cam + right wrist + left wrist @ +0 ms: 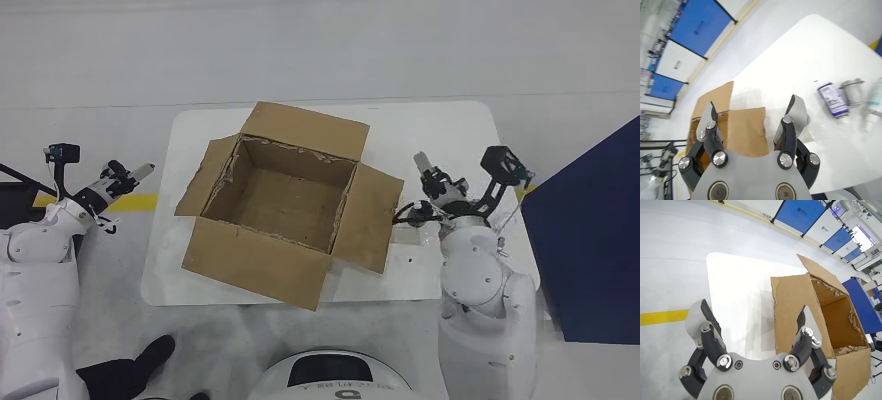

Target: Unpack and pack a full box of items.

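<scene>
A brown cardboard box [305, 127] stands open in the middle of the white table [430, 125], all flaps folded outward and its inside bare. My left gripper [133, 176] hangs open off the table's left edge, with the box's flap [795, 306] ahead of its fingers [754, 306]. At the table's right side, my right gripper [433, 180] is open and holds nothing; the box's flap [745, 130] lies just beyond it [752, 100]. A purple-labelled can [833, 100], a grey metal piece [852, 92] and a white bottle [873, 106] lie on the table beside it.
A dark blue partition [590, 250] stands close to the table's right edge. A yellow floor line [140, 201] runs to the left of the table. The table top behind the box [420, 115] is bare white surface.
</scene>
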